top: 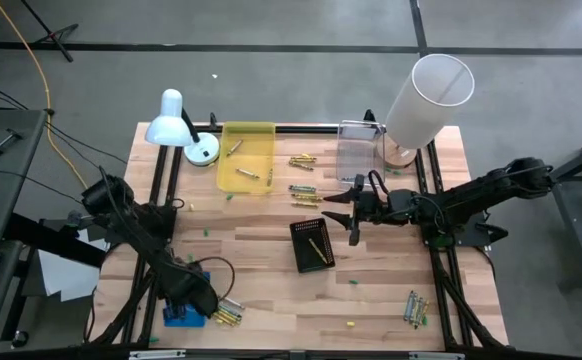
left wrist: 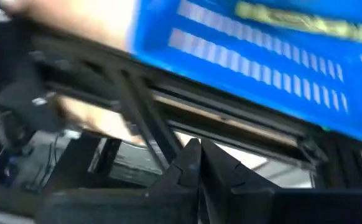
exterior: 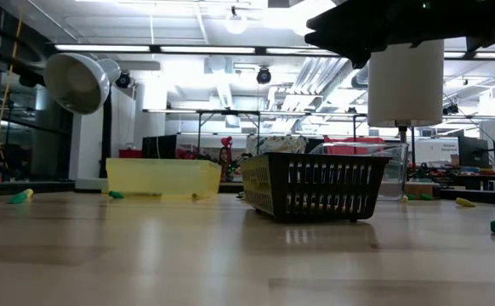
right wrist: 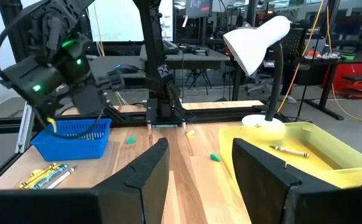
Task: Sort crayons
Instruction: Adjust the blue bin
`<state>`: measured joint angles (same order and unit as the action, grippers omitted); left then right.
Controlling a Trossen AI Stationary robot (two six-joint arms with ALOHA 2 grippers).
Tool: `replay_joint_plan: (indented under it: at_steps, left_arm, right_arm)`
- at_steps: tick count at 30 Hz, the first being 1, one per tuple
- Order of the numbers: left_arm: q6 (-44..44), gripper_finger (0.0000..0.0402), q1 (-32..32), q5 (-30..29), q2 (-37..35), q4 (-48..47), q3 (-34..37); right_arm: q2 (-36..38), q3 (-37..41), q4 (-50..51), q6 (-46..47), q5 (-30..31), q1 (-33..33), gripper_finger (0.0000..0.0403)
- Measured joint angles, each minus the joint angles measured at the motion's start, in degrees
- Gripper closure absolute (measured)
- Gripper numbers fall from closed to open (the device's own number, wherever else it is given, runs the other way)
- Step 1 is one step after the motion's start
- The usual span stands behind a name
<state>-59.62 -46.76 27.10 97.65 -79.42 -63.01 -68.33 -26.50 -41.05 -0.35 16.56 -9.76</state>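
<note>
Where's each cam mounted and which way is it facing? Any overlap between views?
High: above the table, straight down; both arms, left gripper at the blue basket, right gripper mid-table.
Low: table height, facing the black basket; arm overhead.
Left wrist: past shut fingers at the blue basket's wall.
Right wrist: past open fingers toward the yellow tray, lamp.
Shared: high and right wrist both show yellow tray, lamp, blue basket.

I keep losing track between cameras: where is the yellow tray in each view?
High view: yellow tray, at the far edge, beside the white lamp.
Low view: left of the black basket.
Left wrist view: not in it.
Right wrist view.
Shared landmark: the white lamp.
</note>
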Motion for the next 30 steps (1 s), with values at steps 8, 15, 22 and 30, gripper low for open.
replay_joint_plan:
  at_steps: [8, 15, 22, 30]
  left_arm:
    - [5.3, 0.0401, -3.3, 1.3, 0.0, 10.2, 0.5]
    - [6.3, 0.0401, -5.2, 0.9, 0.0, 10.5, 2.6]
    - [9.1, 0.0401, -5.4, 0.9, 0.0, 11.2, 6.1]
    - [9.9, 0.0401, -5.0, 0.8, 0.0, 17.0, 6.1]
  right_arm:
    - [0.0, 0.0, 0.1, 0.3, 0.0, 0.0, 0.0233]
    - [0.0, 0.0, 0.1, 0.2, 0.0, 0.0, 0.0233]
    - [0.0, 0.0, 0.1, 0.1, 0.0, 0.0, 0.0233]
    - [0.0, 0.0, 0.1, 0.0, 0.0, 0.0, 0.0233]
